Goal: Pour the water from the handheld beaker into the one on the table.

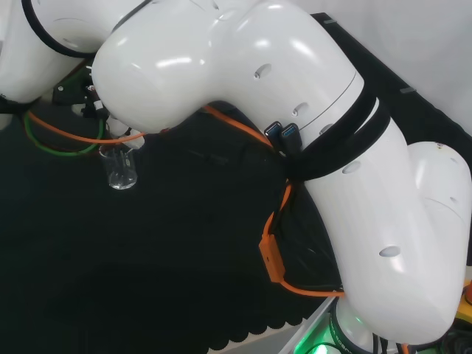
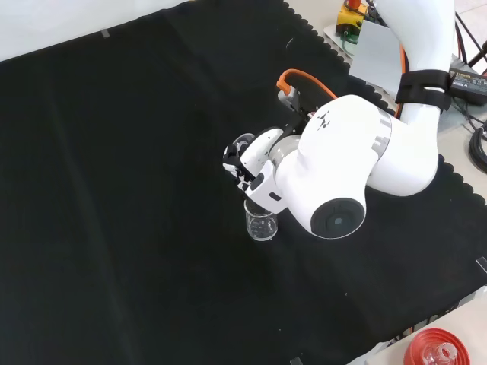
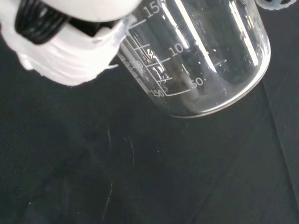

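The hand [image 2: 255, 171] is closed around a clear beaker [image 3: 205, 60]; in the wrist view a white and black finger [image 3: 70, 42] lies against its graduated wall, and the base shows tipped toward the camera. In the front view the held beaker's rim appears as a pale ring at the top of the hand, and directly below the hand a second beaker [image 2: 261, 223] stands upright on the black tabletop [image 2: 114, 190]. In the head view a clear beaker [image 1: 119, 167] shows beneath the arm's white link, though I cannot tell there how much water either one holds.

The pour seems to be under way or about to start. To do it well, I would keep the held beaker's lip over the middle of the standing beaker's mouth, low and close without touching its rim, and tilt slowly by turning the wrist alone, so the stream does not overshoot onto the cloth. Nudging the standing beaker could tip it.
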